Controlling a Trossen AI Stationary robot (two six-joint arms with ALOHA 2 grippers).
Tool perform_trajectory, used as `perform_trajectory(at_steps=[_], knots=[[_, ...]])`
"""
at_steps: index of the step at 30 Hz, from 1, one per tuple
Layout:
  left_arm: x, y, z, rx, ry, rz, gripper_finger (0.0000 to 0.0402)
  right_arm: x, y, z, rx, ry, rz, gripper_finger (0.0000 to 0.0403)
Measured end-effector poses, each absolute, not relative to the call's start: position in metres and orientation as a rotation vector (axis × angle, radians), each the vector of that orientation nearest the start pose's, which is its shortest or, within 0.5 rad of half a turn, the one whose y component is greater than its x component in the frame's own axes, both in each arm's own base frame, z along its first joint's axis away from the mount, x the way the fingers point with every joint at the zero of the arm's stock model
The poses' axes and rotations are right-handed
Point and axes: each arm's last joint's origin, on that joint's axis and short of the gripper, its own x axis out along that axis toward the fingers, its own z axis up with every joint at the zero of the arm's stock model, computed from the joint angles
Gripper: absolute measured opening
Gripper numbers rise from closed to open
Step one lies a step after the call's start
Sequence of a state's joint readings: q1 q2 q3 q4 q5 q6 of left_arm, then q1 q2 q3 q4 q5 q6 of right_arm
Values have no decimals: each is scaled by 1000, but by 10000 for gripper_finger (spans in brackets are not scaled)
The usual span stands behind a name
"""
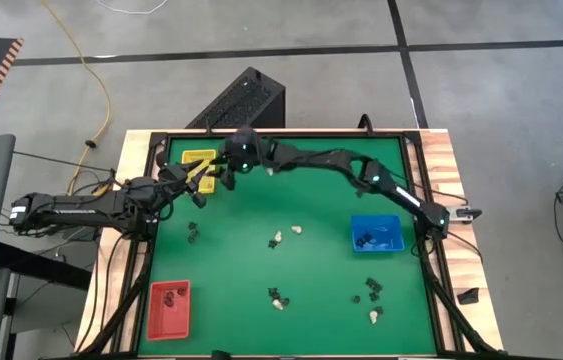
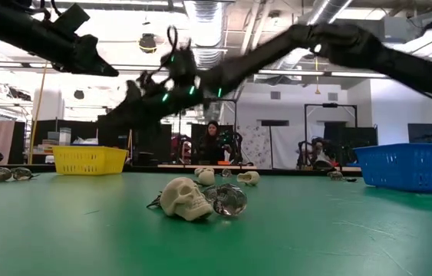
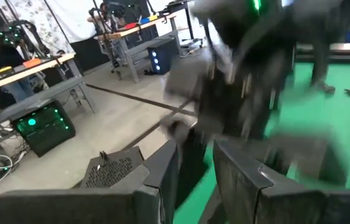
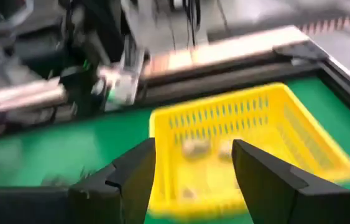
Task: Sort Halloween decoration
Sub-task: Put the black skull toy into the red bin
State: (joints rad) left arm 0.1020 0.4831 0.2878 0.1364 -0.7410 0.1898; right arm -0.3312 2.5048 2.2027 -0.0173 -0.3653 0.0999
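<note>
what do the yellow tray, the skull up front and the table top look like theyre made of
Yellow tray: likely moulded plastic, glossy, with rows of slotted holes in its walls. Skull: matte cream, seemingly plastic or resin, with carved sockets and teeth; which one is unclear. Table top: a flat green matte surface, possibly felt or a mat, framed by pale wood showing grain at the edges.

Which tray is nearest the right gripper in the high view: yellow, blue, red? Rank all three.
From the right gripper:
1. Yellow tray, right beside it at the far-left corner.
2. Red tray, near-left corner.
3. Blue tray, right side, mid-table.
</note>
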Motion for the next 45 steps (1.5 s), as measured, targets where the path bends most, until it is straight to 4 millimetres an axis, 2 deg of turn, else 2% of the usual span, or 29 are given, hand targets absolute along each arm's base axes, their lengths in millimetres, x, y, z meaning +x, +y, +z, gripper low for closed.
perform_trajectory(at_steps=[4, 8, 11, 16, 23, 33, 41, 45], knots=[[124, 32, 231, 201, 151, 833, 92, 506, -181, 251, 135, 595, -28, 240], [125, 32, 230, 202, 153, 791, 92, 469, -193, 259, 160, 861, -121, 230], [127, 30, 230, 201, 146, 726, 92, 449, -206, 258, 239, 979, -206, 224], [127, 30, 231, 207, 143, 714, 92, 431, -223, 227, 349, 1125, -396, 219], [127, 30, 231, 208, 144, 716, 92, 422, -219, 199, 392, 1230, -443, 216], [127, 30, 231, 208, 144, 717, 92, 420, -216, 176, 394, 1245, -477, 216], [127, 30, 231, 210, 147, 717, 92, 420, -214, 167, 388, 1230, -475, 214], [126, 30, 229, 236, 175, 712, 92, 421, -214, 167, 386, 1221, -474, 196]])
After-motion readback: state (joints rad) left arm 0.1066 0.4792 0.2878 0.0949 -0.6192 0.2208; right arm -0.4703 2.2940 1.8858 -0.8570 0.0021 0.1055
